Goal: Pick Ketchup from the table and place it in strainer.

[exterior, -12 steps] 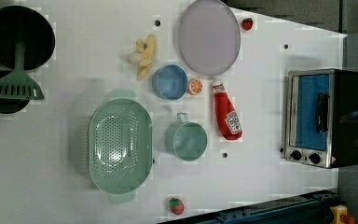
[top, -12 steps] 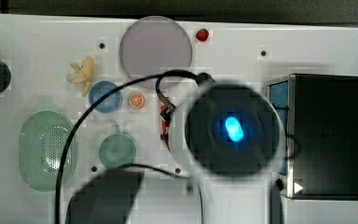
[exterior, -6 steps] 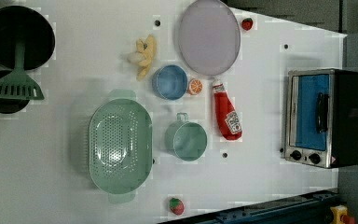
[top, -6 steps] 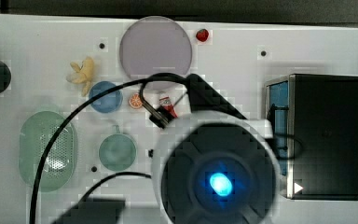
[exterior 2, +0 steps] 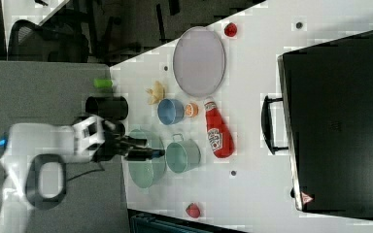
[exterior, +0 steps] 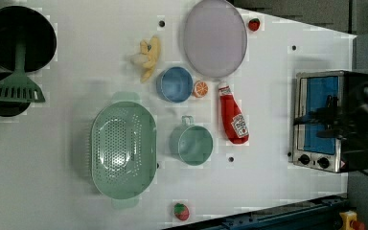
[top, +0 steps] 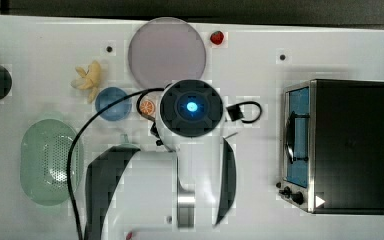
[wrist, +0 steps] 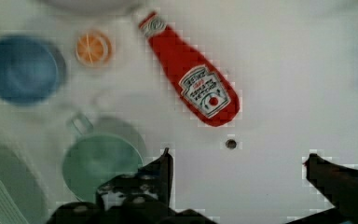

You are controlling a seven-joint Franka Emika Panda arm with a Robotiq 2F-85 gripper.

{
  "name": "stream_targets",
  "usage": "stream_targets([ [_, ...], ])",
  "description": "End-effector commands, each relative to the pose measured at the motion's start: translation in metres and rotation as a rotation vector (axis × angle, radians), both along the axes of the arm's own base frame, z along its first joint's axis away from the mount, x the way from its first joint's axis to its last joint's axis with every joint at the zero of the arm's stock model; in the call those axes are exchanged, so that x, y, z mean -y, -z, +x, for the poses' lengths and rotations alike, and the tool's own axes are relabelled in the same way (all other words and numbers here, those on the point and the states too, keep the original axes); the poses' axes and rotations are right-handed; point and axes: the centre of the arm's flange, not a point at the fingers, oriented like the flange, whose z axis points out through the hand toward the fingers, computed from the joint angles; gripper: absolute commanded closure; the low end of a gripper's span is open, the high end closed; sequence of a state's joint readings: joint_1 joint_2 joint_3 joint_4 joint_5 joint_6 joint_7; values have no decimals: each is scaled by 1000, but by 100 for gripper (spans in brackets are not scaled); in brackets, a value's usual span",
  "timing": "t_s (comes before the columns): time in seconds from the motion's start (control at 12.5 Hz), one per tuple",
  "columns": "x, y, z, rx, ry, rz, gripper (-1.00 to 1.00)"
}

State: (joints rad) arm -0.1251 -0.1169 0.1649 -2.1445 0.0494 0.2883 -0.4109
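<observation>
The Ketchup [exterior: 233, 120] is a red squeeze bottle with a white cap and label. It lies flat on the white table to the right of the orange slice and the green cup, and shows again as the Ketchup [exterior 2: 218, 133] and, close up, the Ketchup [wrist: 191, 74]. My gripper [wrist: 240, 163] hangs above the table, open, with only bare table between its dark fingers [wrist: 165, 163]. The bottle lies apart from them. The mint-green strainer [exterior: 98, 143] stands empty beyond the cup, also seen as the strainer [top: 30, 160]. In the top view my arm [top: 191, 107] covers the bottle.
A toaster oven [exterior: 321, 120] stands at the left view's right. A lilac plate [exterior: 214, 38], blue bowl [exterior: 174, 84], orange slice [exterior: 201, 88], green cup [exterior: 191, 143], banana [exterior: 147, 55] and two strawberries [exterior: 254, 24] lie around. A black pan and green spatula [exterior: 17, 86] are at the left view's left.
In the top view my arm's lit head has moved up and left and looks smaller. In the left view the arm has come in over the oven. The Ketchup has not moved.
</observation>
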Motion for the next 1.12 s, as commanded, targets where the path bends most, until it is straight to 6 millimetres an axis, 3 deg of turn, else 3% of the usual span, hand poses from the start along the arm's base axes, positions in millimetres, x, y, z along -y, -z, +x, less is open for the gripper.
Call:
stream_targets([
  [0.08, -2, 4, 1, 74, -325, 40, -100],
  [0.4, 0, 58, -8, 119, -512, 55, -100],
  [0.72, 2, 125, -23, 100, -510, 66, -100],
  [1.12, 0, 204, -18, 95, -510, 93, -100],
])
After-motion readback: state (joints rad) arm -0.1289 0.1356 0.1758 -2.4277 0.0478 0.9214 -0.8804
